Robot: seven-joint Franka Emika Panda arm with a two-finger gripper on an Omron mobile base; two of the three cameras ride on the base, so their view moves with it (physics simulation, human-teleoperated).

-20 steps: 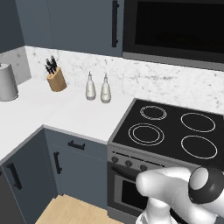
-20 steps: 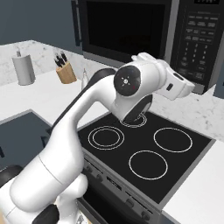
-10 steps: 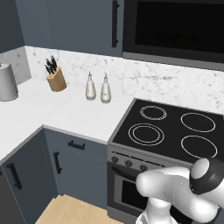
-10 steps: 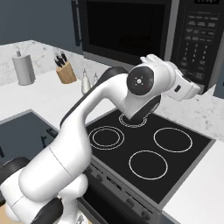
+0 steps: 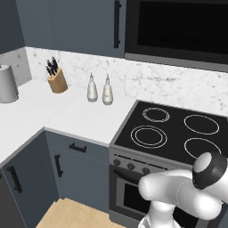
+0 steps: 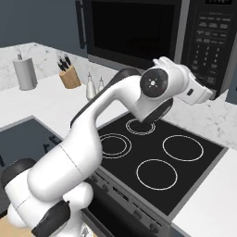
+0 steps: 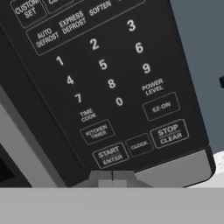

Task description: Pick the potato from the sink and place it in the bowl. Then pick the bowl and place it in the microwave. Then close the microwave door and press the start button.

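The closed end effector (image 7: 112,176) has been advanced toward the microwave (image 6: 139,32), its button panel (image 7: 109,83) directly ahead.

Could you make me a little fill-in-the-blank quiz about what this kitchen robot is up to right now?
1. The microwave door is ____.
2. The claw sits just below the button marked START and ____.
3. The claw's two tips are ____ together.
4. On the counter, two bottles stand to the right of the ____ block.

Missing words: closed; ENTER; shut; knife
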